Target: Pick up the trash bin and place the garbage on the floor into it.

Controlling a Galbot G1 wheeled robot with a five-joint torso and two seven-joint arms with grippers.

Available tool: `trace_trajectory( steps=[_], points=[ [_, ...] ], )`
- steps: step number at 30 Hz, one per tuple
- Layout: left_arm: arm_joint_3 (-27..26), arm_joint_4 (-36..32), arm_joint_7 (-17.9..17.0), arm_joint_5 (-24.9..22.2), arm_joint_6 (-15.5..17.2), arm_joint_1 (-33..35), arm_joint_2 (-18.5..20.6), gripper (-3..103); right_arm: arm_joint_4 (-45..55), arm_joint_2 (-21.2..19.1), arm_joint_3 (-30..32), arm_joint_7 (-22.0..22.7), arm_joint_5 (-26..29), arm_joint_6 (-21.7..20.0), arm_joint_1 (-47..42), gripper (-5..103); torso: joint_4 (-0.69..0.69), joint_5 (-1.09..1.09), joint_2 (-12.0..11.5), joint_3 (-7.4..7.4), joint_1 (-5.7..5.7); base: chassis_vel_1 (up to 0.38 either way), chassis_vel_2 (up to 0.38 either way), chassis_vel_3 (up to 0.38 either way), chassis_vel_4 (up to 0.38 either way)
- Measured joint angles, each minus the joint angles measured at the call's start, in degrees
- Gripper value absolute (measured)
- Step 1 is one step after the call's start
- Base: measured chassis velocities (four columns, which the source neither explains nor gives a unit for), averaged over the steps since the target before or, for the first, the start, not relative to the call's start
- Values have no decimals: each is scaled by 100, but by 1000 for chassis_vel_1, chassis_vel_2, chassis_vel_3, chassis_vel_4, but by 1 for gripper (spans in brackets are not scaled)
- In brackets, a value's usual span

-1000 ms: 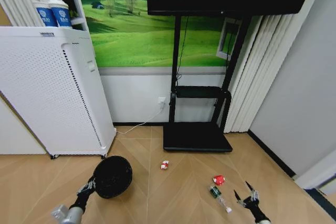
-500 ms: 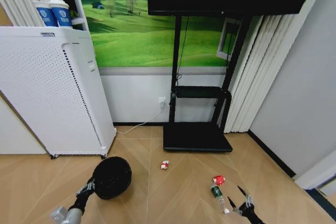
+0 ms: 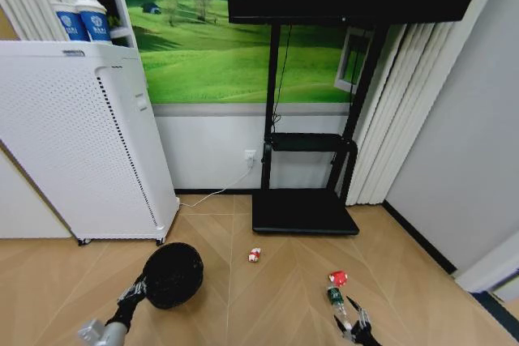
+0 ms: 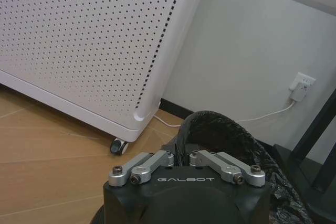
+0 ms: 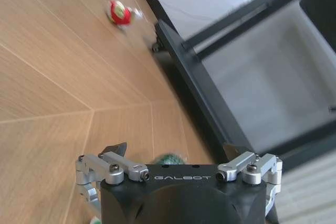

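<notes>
Both pincers busy: left pincer [image 3: 139,288] clenched on trash bin [image 3: 173,273] rim; right pincer [image 3: 352,326] spread over bottle [image 3: 338,303].

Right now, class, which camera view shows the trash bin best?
The head view: the whole bin is held off the floor, left gripper at its rim. The left wrist view shows just its bagged rim, close up.

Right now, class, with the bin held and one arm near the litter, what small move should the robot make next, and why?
Probably lower the right gripper onto the small clear bottle and close. Its jaws are open, just short of the bottle, while the left gripper is shut on the trash bin rim.
</notes>
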Motion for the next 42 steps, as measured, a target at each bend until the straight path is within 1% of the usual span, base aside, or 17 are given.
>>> trace_trajectory(
  steps=[2, 3, 4, 5, 6, 7, 12, 14, 19, 22, 24, 27, 28, 30, 35, 39, 42],
  points=[
    [-8, 9, 4, -3, -10, 14, 1, 7, -174, 40, -207, -81, 438, -1, 170, 100, 1, -1, 0, 0, 0, 0, 0, 0, 0],
    [-12, 22, 8, -3, -16, 23, 2, 7, -211, 40, -360, -134, 711, -2, 201, 100, 5, 0, 0, 0, 0, 0, 0, 0, 0],
    [-12, 22, 8, -3, -16, 23, 2, 7, -211, 40, -360, -134, 711, -2, 201, 100, 5, 0, 0, 0, 0, 0, 0, 0, 0],
    [-16, 33, 12, -3, -26, 28, 7, 7, -197, 26, -509, -186, 993, -32, 192, 100, 1, 0, 0, 0, 0, 0, 0, 0, 0],
    [-18, 37, 15, -3, -29, 31, 11, 7, -172, 13, -607, -232, 1207, -54, 176, 100, 1, 0, 0, 0, 0, 0, 0, 0, 0],
    [-20, 39, 16, -5, -32, 31, 18, 7, -175, 17, -655, -272, 1309, -54, 168, 100, 0, -1, 0, 0, 0, 0, 0, 0, 0],
    [-28, 41, 18, -17, -33, 32, 41, 7, -229, 88, -704, -371, 1528, -7, 162, 100, -1, -1, 0, 0, 0, 0, 0, 0, 0],
    [-33, 41, 21, -22, -33, 35, 56, 7, -236, 117, -760, -419, 1742, -7, 167, 100, 0, -1, 0, 0, 0, 0, 0, 0, 0],
    [-35, 46, 37, -18, -46, 52, 59, 7, -250, 154, -835, -479, 1973, -10, 222, 100, 1, 0, 0, 0, 0, 0, 0, 0, 0],
    [-34, 46, 50, -13, -63, 78, 49, 7, -249, 161, -956, -520, 2310, -59, 288, 100, 1, -1, 0, 0, 0, 0, 0, 0, 0],
    [-33, 47, 53, -13, -65, 82, 46, 7, -249, 163, -980, -534, 2379, -66, 307, 100, 1, 0, 0, 0, 0, 0, 0, 0, 0],
    [-34, 46, 65, -11, -80, 110, 43, 7, -285, 167, -1164, -619, 2862, -108, 447, 100, 2, -1, 0, 0, 0, 0, 0, 0, 0],
    [-34, 46, 65, -11, -80, 110, 43, 7, -285, 167, -1164, -619, 2862, -108, 447, 100, 2, -1, 0, 0, 0, 0, 0, 0, 0],
    [-61, 45, 77, -10, -94, 139, 53, 7, -326, 143, -1340, -665, 3204, -183, 523, 100, 0, -2, 0, 0, 0, 0, 0, 0, 0],
    [-72, 47, 84, -10, -111, 156, 52, 7, -452, 165, -1455, -717, 3302, -189, 611, 100, 0, -1, 0, 0, 0, 0, 0, 0, 0],
    [-75, 73, 101, -10, -131, 164, 38, 7, -564, 219, -1609, -760, 3501, -225, 735, 100, 1, 0, 0, 0, 0, 0, 0, 0, 0],
    [-70, 103, 104, -11, -139, 156, 29, 7, -633, 230, -1905, -813, 3705, -267, 896, 100, 1, -1, 0, 0, 0, 0, 0, 0, 0]
  ],
)
